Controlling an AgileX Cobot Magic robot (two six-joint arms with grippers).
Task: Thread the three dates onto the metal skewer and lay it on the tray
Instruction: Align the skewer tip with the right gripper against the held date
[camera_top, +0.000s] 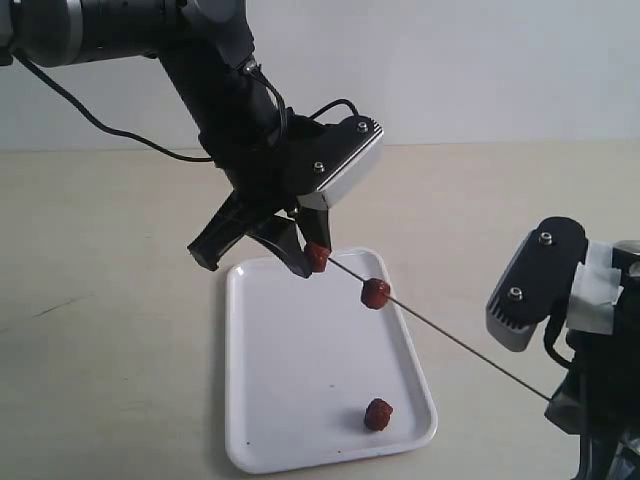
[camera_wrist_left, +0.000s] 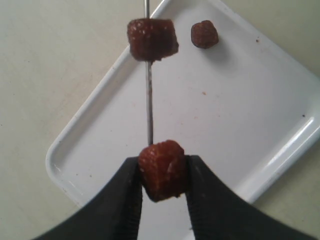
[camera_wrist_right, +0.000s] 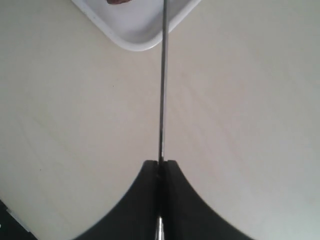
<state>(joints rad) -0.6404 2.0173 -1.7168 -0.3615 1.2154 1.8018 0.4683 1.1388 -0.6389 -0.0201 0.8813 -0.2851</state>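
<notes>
The thin metal skewer (camera_top: 450, 338) slants above the white tray (camera_top: 280, 400), its low end pinched in my right gripper (camera_wrist_right: 160, 163), which is shut on it. One date (camera_top: 375, 292) is threaded partway along the rod (camera_wrist_left: 148, 105). My left gripper (camera_top: 310, 262) is shut on a second date (camera_wrist_left: 163, 170) right at the skewer's tip. The threaded date (camera_wrist_left: 152, 39) hangs further along the rod. A third date (camera_top: 378, 413) lies loose on the tray near its front right corner, also seen as a small lump (camera_wrist_left: 204, 34) on the tray floor (camera_wrist_left: 240, 125).
The tray's rounded corner (camera_wrist_right: 142, 42) shows above the right gripper on the beige tabletop (camera_top: 110, 300). A black cable (camera_top: 100, 125) trails behind the left arm. The right arm's body (camera_top: 560, 300) stands at the table's right edge.
</notes>
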